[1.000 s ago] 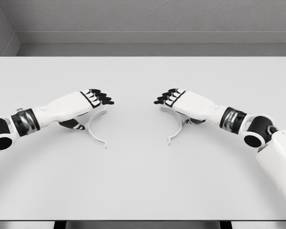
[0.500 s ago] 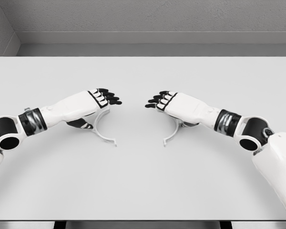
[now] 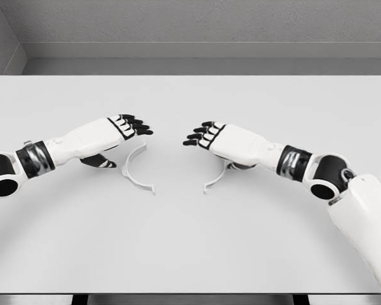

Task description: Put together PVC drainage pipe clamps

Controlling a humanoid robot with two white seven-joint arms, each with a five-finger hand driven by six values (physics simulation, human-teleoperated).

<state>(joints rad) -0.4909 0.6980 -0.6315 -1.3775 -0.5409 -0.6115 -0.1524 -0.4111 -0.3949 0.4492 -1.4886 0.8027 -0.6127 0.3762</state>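
Observation:
Two white half-ring PVC clamp pieces lie on the white table (image 3: 190, 254). The left clamp half (image 3: 131, 175) lies free, its opening facing right. My left hand (image 3: 134, 125) hovers just up and left of it, fingers stretched out and holding nothing. The right clamp half (image 3: 213, 181) opens toward the left, and its upper end is hidden under my right hand (image 3: 200, 135). That hand lies over the piece with its thumb tucked below, holding it. A gap of bare table separates the lower tips of the two halves.
A grey wall runs along the table's far edge (image 3: 190, 75). Both forearms stretch inward from the lower corners.
My right hand has slid left, bringing its clamp half closer to the other one. My left hand has let go of its half and drawn back up and left; that piece stays put.

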